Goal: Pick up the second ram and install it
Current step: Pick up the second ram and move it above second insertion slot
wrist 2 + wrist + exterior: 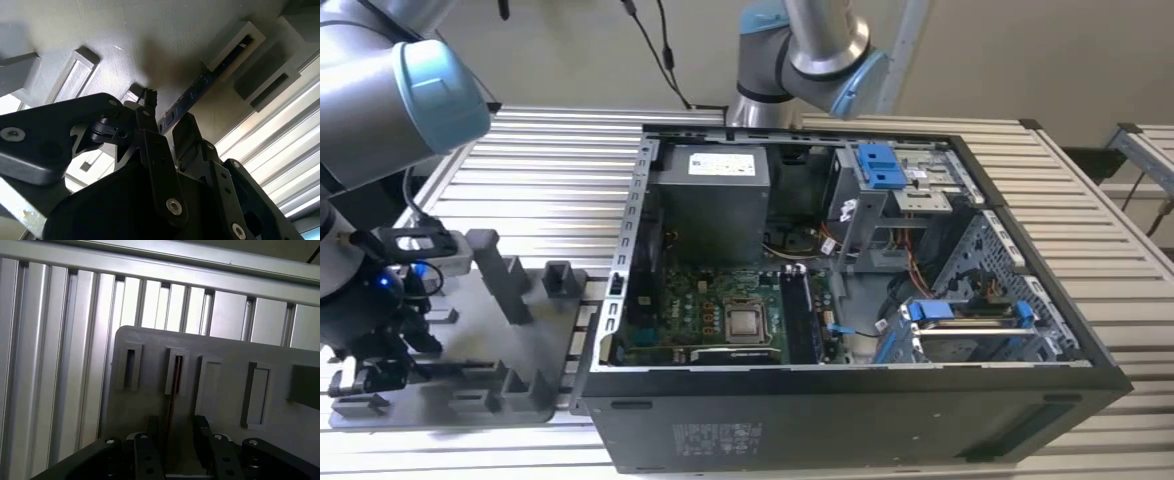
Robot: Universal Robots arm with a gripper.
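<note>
In the exterior view the claw (380, 372) sits low over the grey fixture plate (480, 345) on the table (547, 160) beside the open computer case (854, 425); in the second wrist view its fingers (152, 145) straddle the second ram (200, 86) with a narrow gap on each side; in the first wrist view the second ram (171, 405) stands on edge in a slot (176, 356).

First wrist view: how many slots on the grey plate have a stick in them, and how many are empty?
Slot holding the memory stick: 1
Empty slots: 3
Total: 4 slots
</note>
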